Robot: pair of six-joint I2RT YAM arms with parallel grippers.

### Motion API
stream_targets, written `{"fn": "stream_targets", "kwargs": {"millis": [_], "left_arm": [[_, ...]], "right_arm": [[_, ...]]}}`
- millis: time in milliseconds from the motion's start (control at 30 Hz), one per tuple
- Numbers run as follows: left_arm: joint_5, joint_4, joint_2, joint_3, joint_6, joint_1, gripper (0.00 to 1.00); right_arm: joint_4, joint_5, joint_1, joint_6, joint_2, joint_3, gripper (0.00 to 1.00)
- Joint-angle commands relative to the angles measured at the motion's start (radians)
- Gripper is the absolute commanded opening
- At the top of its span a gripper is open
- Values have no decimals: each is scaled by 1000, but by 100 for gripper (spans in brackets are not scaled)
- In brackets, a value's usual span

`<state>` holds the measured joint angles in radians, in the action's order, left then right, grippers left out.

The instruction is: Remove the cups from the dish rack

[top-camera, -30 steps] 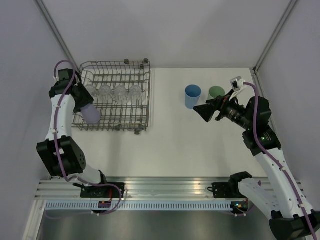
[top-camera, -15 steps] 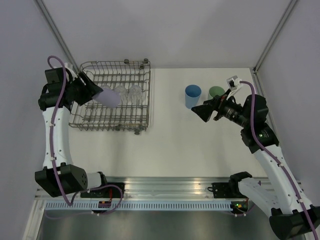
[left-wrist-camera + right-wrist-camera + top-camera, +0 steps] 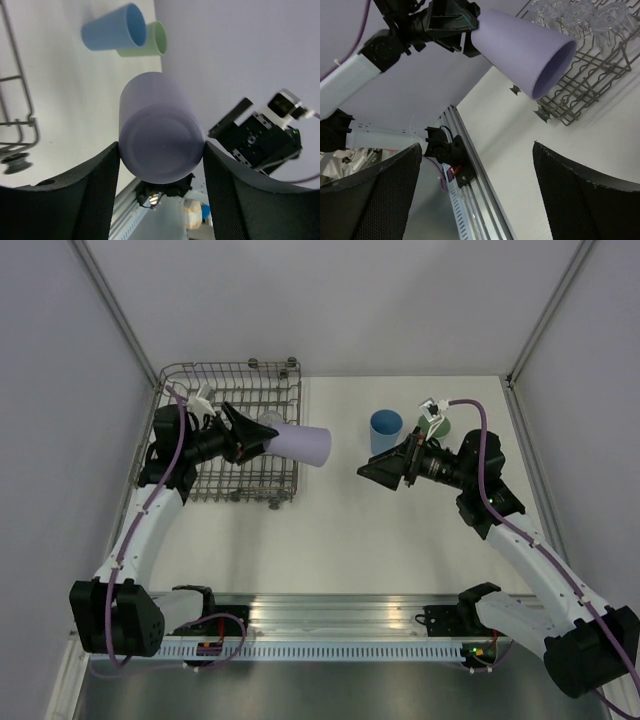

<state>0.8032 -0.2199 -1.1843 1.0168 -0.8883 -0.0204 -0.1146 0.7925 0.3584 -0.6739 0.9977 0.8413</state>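
My left gripper (image 3: 262, 437) is shut on the lilac-purple cup (image 3: 301, 443), held sideways in the air past the right edge of the grey wire dish rack (image 3: 286, 380), mouth toward the right arm. In the left wrist view the cup's base (image 3: 161, 150) sits between both fingers. My right gripper (image 3: 368, 472) is open and empty, facing the cup with a gap between; its view shows the cup's open mouth (image 3: 554, 70). The blue cup (image 3: 385, 431) and green cup (image 3: 436, 424) stand on the table. Clear cups (image 3: 580, 11) remain in the rack.
The white table surface (image 3: 400, 510) lies between the rack and the standing cups. A metal rail (image 3: 330, 615) runs along the near edge. Grey walls close in the left and right sides.
My left arm has lifted the lilac-purple cup out of the rack and swung it right, past the rack's edge. My right gripper has moved left toward it.
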Motion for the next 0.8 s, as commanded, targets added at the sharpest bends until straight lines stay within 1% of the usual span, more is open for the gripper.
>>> {"fn": "stream_targets", "kwargs": {"millis": [0, 33, 67, 100, 167, 200, 333, 367, 433, 467, 533, 567, 767], "left_arm": [[45, 390, 69, -81, -269, -76, 2], [39, 498, 81, -104, -303, -104, 2], [21, 542, 86, -125, -337, -118, 2], [14, 582, 91, -164, -397, -130, 2], [-8, 702, 101, -198, -448, -161, 2], [-19, 730, 104, -225, -486, -171, 2], [-58, 813, 127, -267, -528, -219, 2], [-61, 870, 132, -285, -555, -223, 2], [-71, 902, 140, -305, -575, -234, 2], [-82, 906, 149, -319, -577, -236, 2], [-96, 912, 160, -334, -578, -243, 2], [-108, 915, 164, -349, -584, -248, 2], [-131, 955, 163, -366, -598, -291, 2]], "right_arm": [[-217, -5, 8, -170, -24, -48, 95], [-267, -31, 8, -194, -25, -62, 94], [-296, -42, 11, -257, -25, -92, 92], [-325, -53, 13, -282, -28, -108, 92], [-414, -78, 13, -335, -30, -145, 91], [-437, -88, 16, -373, -33, -154, 91], [-511, -128, 16, -415, -51, -173, 91], [-517, -131, 16, -421, -54, -171, 91], [-545, -134, 14, -444, -57, -169, 88], [-557, -130, 16, -457, -59, -169, 84], [-591, -122, 16, -487, -54, -169, 81], [-600, -122, 17, -493, -50, -169, 77], [-611, -105, 42, -503, 4, -145, 69]]}}
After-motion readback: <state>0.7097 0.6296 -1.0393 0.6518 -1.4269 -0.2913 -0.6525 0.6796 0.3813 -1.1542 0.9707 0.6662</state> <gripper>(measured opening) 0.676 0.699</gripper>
